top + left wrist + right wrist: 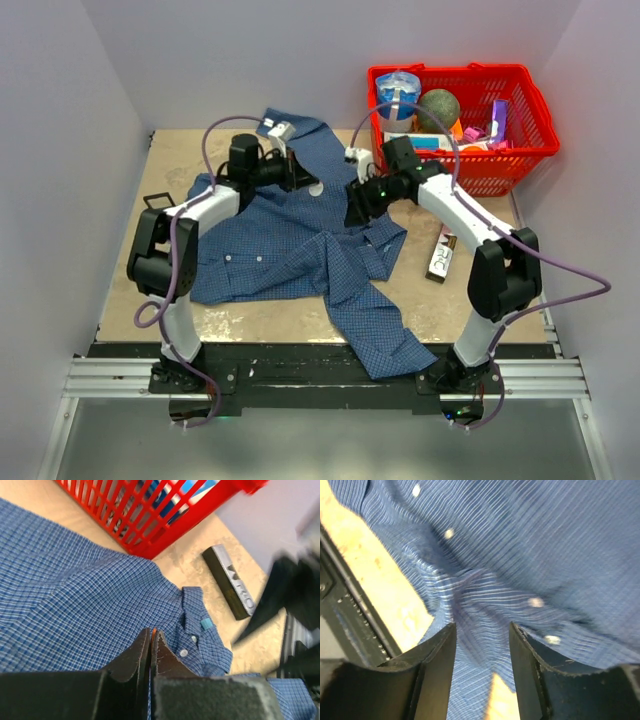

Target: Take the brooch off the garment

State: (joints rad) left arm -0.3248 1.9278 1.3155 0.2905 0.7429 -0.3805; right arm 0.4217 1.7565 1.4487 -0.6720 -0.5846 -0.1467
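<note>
Left gripper (pixel 151 631) pressed together well above the shirt (pixel 75 595); thin orange sliver, seemingly the brooch (pixel 153 636), pinched at its tips; seen from above as a round whitish disc; right gripper (pixel 481 640) spread apart, bunched shirt fold well below its fingers; red basket (pixel 150 530) beyond the left tips.

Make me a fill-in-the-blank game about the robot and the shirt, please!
The basket at the back of the table is coloured ____.
The checked shirt is mostly ____.
With its fingers pressed together, the left tool is ____.
With its fingers apart over the shirt, the right tool is ____.
Missing words: red, blue, shut, open.
</note>
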